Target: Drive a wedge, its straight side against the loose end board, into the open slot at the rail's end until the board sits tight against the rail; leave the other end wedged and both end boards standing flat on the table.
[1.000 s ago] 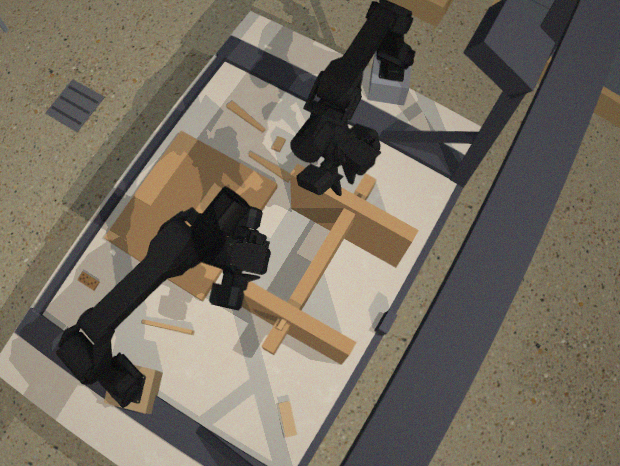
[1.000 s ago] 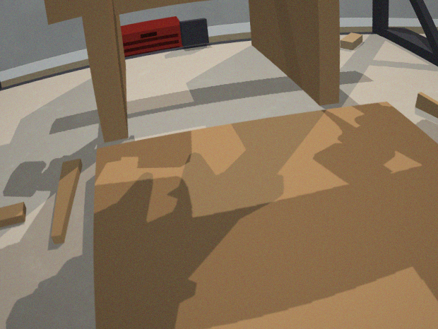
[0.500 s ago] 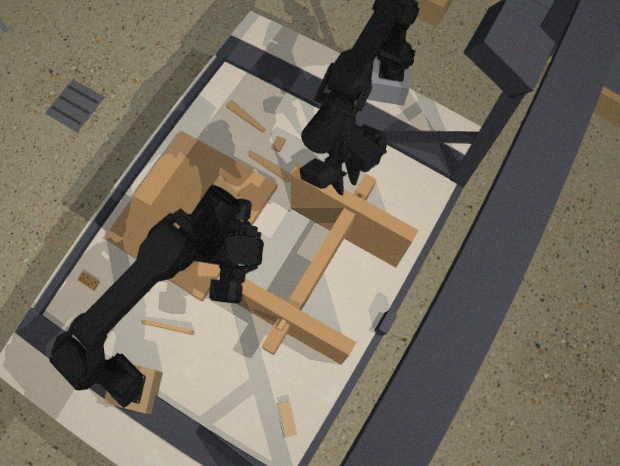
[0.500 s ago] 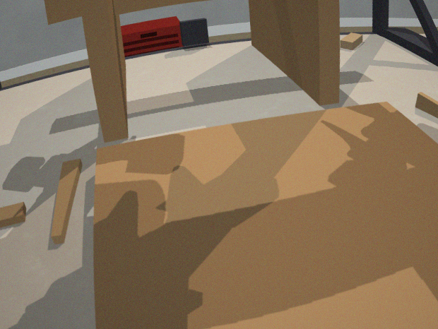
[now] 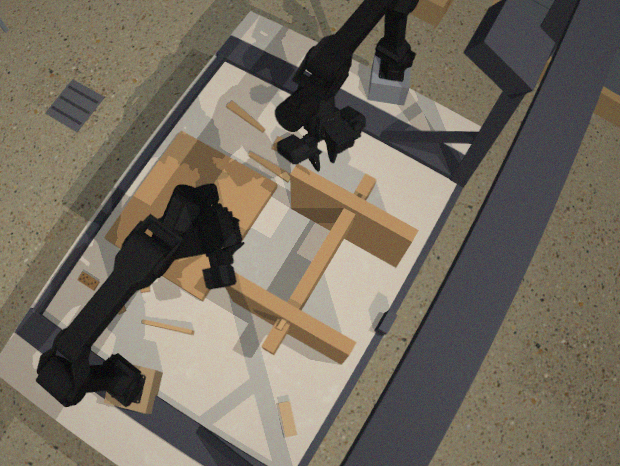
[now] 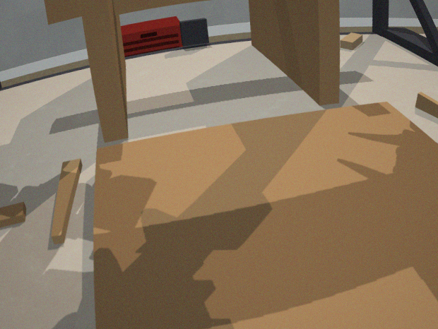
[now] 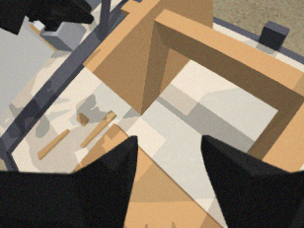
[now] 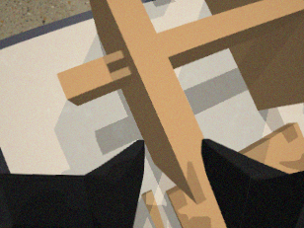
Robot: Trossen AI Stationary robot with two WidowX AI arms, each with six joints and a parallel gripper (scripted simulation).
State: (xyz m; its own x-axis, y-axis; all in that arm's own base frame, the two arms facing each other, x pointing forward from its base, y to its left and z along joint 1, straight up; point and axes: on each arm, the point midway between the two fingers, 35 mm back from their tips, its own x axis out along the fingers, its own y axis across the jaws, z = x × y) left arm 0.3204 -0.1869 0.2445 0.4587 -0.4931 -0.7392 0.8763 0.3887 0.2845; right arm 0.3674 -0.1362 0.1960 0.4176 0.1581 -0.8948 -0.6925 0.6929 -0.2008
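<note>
In the top view, the loose tan wooden end board (image 5: 353, 209) (image 6: 106, 81) (image 7: 123, 58) (image 8: 163, 88) stands upright on the white desk (image 5: 200, 375) at the 1 o'clock end of the long tan rail (image 5: 323, 255) (image 7: 222, 43) (image 8: 217, 31); the slot beyond it is open. The opposite end board (image 5: 320, 323) (image 6: 329, 53) also stands upright, a small wedge (image 5: 281, 324) in its slot. One slim tan wooden wedge (image 5: 269, 166) (image 6: 65, 201) (image 7: 99, 129) lies flat just off the loose board's 10 o'clock end, another (image 5: 245, 116) (image 7: 54, 144) farther out. The left jaws (image 5: 239, 243) and right jaws (image 5: 324, 162) are both parted midway, gripping nothing.
</note>
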